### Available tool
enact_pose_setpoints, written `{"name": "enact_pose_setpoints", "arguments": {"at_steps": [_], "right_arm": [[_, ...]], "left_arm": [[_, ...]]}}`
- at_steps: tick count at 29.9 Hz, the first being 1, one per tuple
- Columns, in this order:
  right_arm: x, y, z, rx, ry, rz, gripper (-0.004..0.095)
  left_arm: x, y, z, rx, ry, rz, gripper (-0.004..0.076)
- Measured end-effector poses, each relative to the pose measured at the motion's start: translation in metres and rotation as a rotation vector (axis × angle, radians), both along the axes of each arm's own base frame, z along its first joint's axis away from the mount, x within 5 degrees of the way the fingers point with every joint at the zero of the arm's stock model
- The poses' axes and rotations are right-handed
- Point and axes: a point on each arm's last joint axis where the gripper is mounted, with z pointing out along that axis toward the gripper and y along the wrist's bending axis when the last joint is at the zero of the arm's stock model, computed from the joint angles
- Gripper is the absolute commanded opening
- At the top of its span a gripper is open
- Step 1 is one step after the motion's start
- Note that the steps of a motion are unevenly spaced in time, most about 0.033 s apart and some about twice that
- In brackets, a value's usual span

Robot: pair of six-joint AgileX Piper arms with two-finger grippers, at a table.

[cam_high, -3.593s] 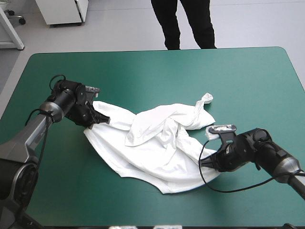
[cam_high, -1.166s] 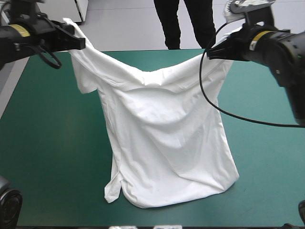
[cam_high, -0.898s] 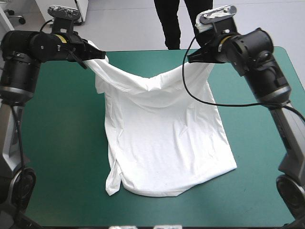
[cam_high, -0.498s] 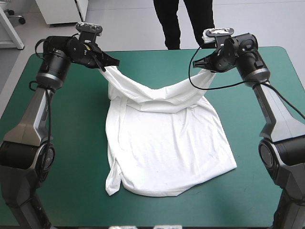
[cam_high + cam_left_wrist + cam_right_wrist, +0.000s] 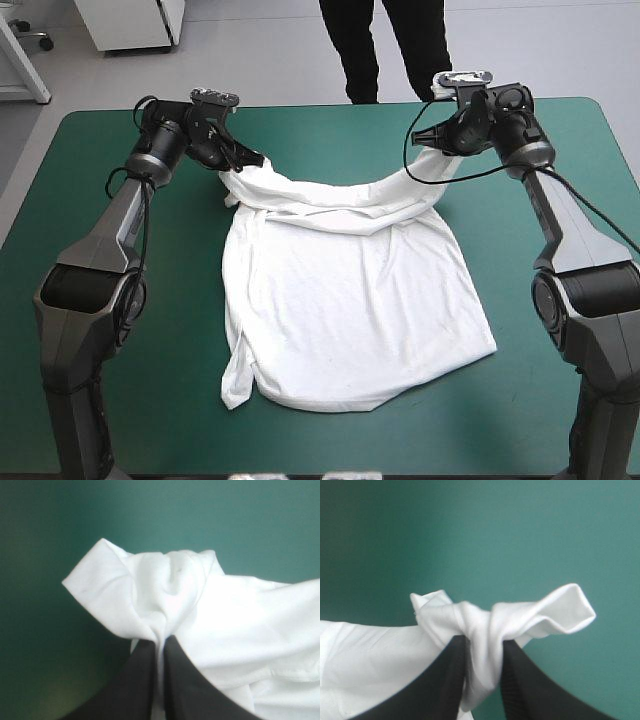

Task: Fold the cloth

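The white T-shirt (image 5: 345,300) lies mostly flat on the teal-green table, hem toward the near edge, its far edge sagging in a curve between the two grippers. My left gripper (image 5: 245,160) is shut on the T-shirt's far left corner, low over the table. In the left wrist view the bunched cloth (image 5: 165,595) is pinched between the black fingers (image 5: 140,680), close over the cover. My right gripper (image 5: 432,135) is opening on the far right corner. The right wrist view has a rolled fold of cloth (image 5: 490,625) between its fingers (image 5: 447,680).
Bare teal-green cover (image 5: 90,300) lies on both sides of the shirt and along the far edge (image 5: 330,108). The shirt's hem (image 5: 330,405) ends a short way from the near edge.
Earlier the shirt was a crumpled heap. Both grippers lifted it by the far corners, carried it toward the far edge and have come down, laying the body flat.
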Motion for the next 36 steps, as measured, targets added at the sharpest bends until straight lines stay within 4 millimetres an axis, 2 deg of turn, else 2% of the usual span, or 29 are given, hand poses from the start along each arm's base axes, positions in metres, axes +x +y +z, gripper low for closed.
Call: {"name": "enact_pose_setpoints", "arguments": {"at_steps": [2, 3, 5, 7, 10, 13, 17, 23, 27, 31, 34, 36], "right_arm": [[0.001, 0.002, -0.005, 0.014, 0.019, 0.005, 0.0623], [0.001, 0.003, -0.006, 0.022, 0.029, 0.007, 0.0637], [-0.001, 0.003, -0.006, 0.028, 0.044, 0.008, 0.0621], [-0.004, 0.003, -0.002, 0.034, 0.048, 0.008, 0.0592], [-0.013, 0.0, 0.014, 0.037, 0.038, 0.008, 0.054], [-0.034, -0.004, 0.048, 0.037, -0.001, 0.02, 0.0534], [-0.071, -0.01, 0.1, 0.057, -0.092, 0.037, 0.0532], [-0.136, -0.023, 0.162, 0.07, -0.187, 0.047, 0.0532], [-0.176, -0.03, 0.179, 0.071, -0.199, 0.059, 0.0532], [-0.21, -0.037, 0.174, 0.06, -0.179, 0.068, 0.0532], [-0.23, -0.041, 0.156, 0.047, -0.124, 0.071, 0.0532], [-0.243, -0.044, 0.148, 0.042, -0.103, 0.07, 0.0532]], "left_arm": [[-0.001, 0.0, -0.001, 0.006, 0.017, -0.006, 0.0306], [-0.002, 0.0, -0.002, 0.006, 0.032, -0.007, 0.0402], [-0.007, 0.001, 0.003, 0.002, 0.046, -0.003, 0.0565], [-0.014, 0.002, 0.017, -0.006, 0.046, 0.009, 0.0641], [-0.032, 0.007, 0.053, -0.013, -0.006, 0.017, 0.0638], [-0.059, 0.015, 0.098, 0.003, -0.087, 0.025, 0.0617], [-0.11, 0.028, 0.163, -0.009, -0.233, 0.033, 0.0584], [-0.197, 0.046, 0.233, -0.045, -0.409, 0.04, 0.0552], [-0.253, 0.058, 0.254, -0.062, -0.483, 0.042, 0.0545], [-0.293, 0.066, 0.247, -0.051, -0.487, 0.04, 0.0545], [-0.305, 0.065, 0.229, -0.025, -0.44, 0.018, 0.0545], [-0.304, 0.06, 0.215, -0.02, -0.392, -0.001, 0.0545]]}}
